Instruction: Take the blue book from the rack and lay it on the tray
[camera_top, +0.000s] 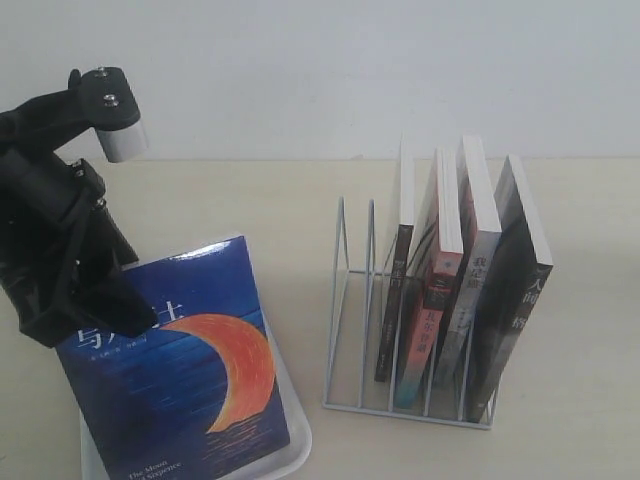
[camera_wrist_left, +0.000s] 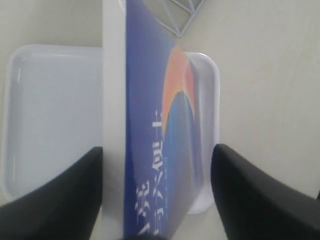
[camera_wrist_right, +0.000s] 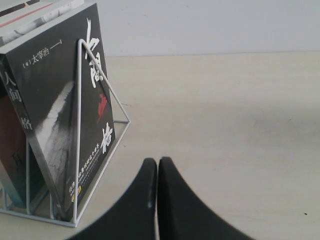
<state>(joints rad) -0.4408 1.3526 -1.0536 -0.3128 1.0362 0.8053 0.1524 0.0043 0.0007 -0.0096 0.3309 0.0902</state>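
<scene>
The blue book (camera_top: 185, 370), with its orange crescent moon, leans tilted over the white tray (camera_top: 298, 440), its lower part down in the tray. My left gripper (camera_top: 105, 300) is at the book's upper left corner. In the left wrist view the book (camera_wrist_left: 150, 125) stands edge-on between the black fingers (camera_wrist_left: 75, 190), above the tray (camera_wrist_left: 50, 110). The left gripper (camera_wrist_left: 157, 149) is open, its jaws far wider than the book is thick, with a gap on the cover side. My right gripper (camera_wrist_right: 157, 162) is shut and empty over the bare table beside the rack (camera_wrist_right: 79, 100).
The white wire rack (camera_top: 345, 300) stands right of the tray, its left slots empty. Several books stand in its right slots, the black-covered one (camera_top: 515, 290) outermost; it fills the near side of the right wrist view (camera_wrist_right: 60, 115). Beige tabletop lies around them.
</scene>
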